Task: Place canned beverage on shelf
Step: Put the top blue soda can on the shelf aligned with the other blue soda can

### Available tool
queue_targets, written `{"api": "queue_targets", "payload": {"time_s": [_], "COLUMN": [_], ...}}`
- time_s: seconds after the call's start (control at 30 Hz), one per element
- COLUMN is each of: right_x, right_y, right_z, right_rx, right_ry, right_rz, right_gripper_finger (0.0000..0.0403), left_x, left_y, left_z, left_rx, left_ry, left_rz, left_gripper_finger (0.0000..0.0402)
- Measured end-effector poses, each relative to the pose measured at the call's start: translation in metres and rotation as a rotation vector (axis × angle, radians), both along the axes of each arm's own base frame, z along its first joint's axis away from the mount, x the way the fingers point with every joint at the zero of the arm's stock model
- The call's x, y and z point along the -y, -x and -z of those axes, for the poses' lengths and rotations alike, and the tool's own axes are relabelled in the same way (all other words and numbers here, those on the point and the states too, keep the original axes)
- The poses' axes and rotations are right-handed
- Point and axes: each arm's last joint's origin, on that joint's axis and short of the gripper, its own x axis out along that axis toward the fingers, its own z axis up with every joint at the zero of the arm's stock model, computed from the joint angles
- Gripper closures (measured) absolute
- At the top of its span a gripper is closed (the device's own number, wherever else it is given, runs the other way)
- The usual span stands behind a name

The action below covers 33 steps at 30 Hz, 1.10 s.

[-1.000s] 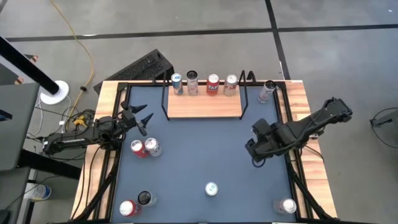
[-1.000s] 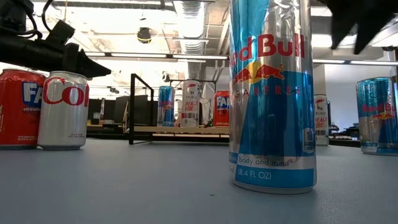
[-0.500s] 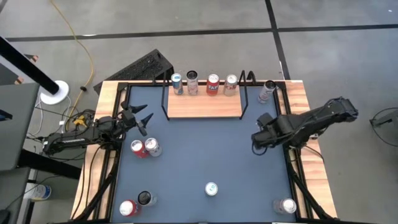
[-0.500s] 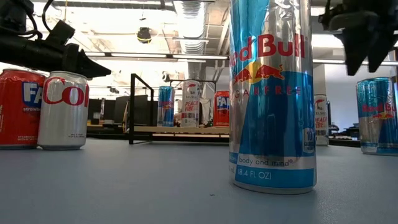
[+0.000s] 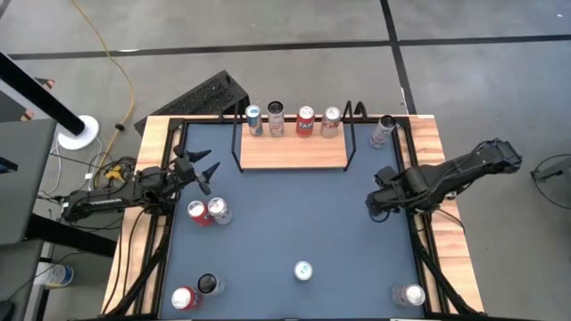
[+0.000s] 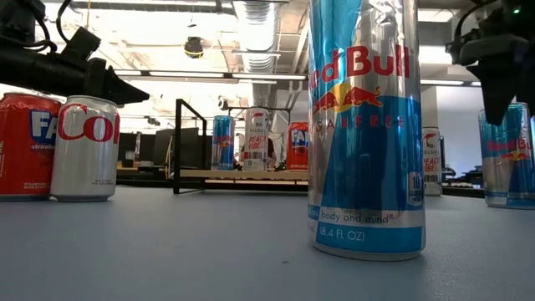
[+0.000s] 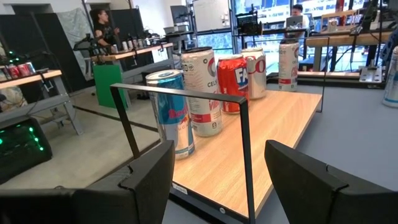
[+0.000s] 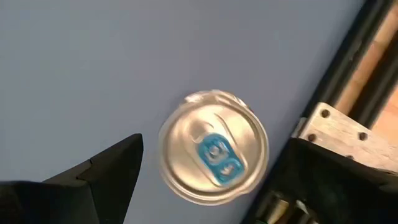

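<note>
The light-wood shelf (image 5: pixel 293 150) with black wire sides stands at the table's far middle. Several cans (image 5: pixel 292 119) stand along its far edge. A blue-and-silver can (image 6: pixel 507 159) stands upright on the blue tabletop near the right edge; my arm hides it in the high view. My right gripper (image 8: pixel 212 158) hangs open just above that can's top (image 8: pixel 214 155), pointing steeply down, one finger on either side and clear of it. At the table's left, my left gripper (image 5: pixel 202 168) is level and open, facing the shelf (image 7: pixel 249 143) with nothing between its fingers.
A red and a silver can (image 5: pixel 207 211) stand side by side at the left. A tall blue can (image 5: pixel 303 270) stands near the front middle, more cans at the near left (image 5: pixel 194 290) and near right (image 5: pixel 410 294) corners. A white can (image 5: pixel 382 131) stands right of the shelf. A black rail (image 8: pixel 360 56) runs beside the can.
My right gripper has gone toward the table's right edge and down, ending above the blue-and-silver can, and has stayed open. No can has moved.
</note>
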Motion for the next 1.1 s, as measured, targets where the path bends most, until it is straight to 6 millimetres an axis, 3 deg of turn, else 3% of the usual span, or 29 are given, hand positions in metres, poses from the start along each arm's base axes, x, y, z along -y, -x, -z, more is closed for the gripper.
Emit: {"api": "queue_targets", "payload": {"time_s": [0.2, 0.67, 0.9, 1.1], "right_x": [0.0, 0.0, -0.002, 0.001], "right_y": [-0.001, -0.001, -0.01, -0.033], "right_z": [0.002, 0.001, -0.02, -0.047], "right_rx": [0.006, 0.014, 0.097, 0.316], "right_ry": [0.0, -0.007, -0.011, 0.016], "right_rz": [0.004, -0.018, -0.09, -0.242], "right_gripper_finger": [0.005, 0.0213, 0.0206, 0.0196], "left_x": [0.0, 0.0, 0.0, 0.0], "left_y": [0.0, 0.0, 0.0, 0.0], "left_z": [0.0, 0.0, 0.0, 0.0], "left_rx": [0.0, 0.0, 0.0, 0.0], "left_ry": [0.0, 0.0, 0.0, 0.0], "left_rz": [0.0, 0.0, 0.0, 0.0], "left_gripper_finger": [0.0162, 0.0162, 0.0162, 0.0162]}}
